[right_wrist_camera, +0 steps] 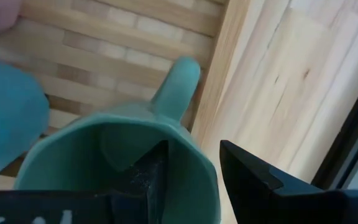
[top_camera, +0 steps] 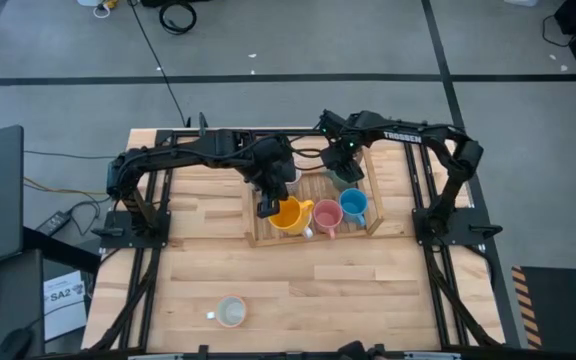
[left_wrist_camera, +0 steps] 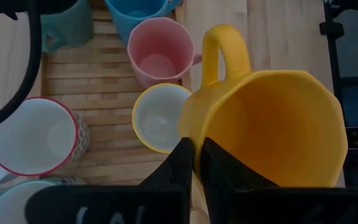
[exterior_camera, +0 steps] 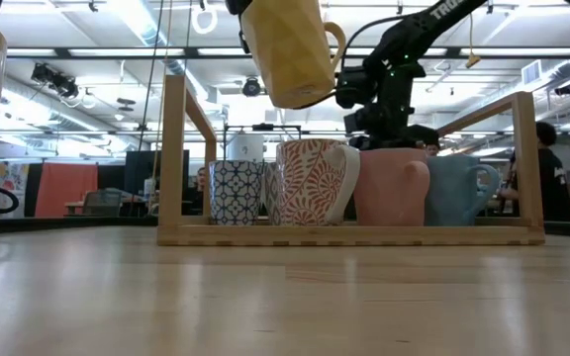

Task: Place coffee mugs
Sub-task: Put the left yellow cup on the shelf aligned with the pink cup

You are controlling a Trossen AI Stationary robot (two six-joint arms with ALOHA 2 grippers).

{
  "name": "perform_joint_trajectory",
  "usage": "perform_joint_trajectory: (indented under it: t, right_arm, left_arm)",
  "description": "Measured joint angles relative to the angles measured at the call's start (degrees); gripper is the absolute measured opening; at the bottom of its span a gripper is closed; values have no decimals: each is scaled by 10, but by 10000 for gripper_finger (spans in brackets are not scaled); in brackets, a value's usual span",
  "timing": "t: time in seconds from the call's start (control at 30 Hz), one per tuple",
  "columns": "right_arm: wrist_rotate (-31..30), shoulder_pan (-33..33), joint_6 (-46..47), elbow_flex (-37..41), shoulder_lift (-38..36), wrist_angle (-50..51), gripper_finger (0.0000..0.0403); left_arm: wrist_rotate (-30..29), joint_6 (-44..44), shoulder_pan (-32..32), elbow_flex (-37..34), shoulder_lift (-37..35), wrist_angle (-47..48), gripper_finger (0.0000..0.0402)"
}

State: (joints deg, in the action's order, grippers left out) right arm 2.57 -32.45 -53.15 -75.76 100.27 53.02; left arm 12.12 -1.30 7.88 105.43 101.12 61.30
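Left gripper (left_wrist_camera: pixel 194 163) is being clamped on the rim of the orange mug (top_camera: pixel 287 215), which is being held clear above the slatted wooden tray (top_camera: pixel 263 238), its top cropped in the low view. Right gripper (right_wrist_camera: pixel 191 171) is being closed across the wall of the dark green mug (right_wrist_camera: pixel 104 155), largely hidden beneath the arm overhead. Pink mug (top_camera: pixel 327 215) and blue mug (top_camera: pixel 354 206) are being kept in the tray; one pale mug (top_camera: pixel 230 312) is being left alone on open table (top_camera: pixel 368 300) near the front edge.
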Motion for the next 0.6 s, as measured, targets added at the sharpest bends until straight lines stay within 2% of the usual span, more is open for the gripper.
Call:
perform_joint_trajectory:
  t: [0.17, 0.47, 0.6]
  right_arm:
    - [-2, 0, 7, 0, 0, 10, 134]
    - [-44, 0, 86, 0, -5, 15, 51]
    - [-49, 0, 114, -2, -7, 25, 31]
  left_arm:
    - [0, 0, 0, 0, 0, 1, 24]
    - [0, 2, 0, 0, 0, 1, 24]
    - [-1, 2, 0, 0, 0, 1, 24]
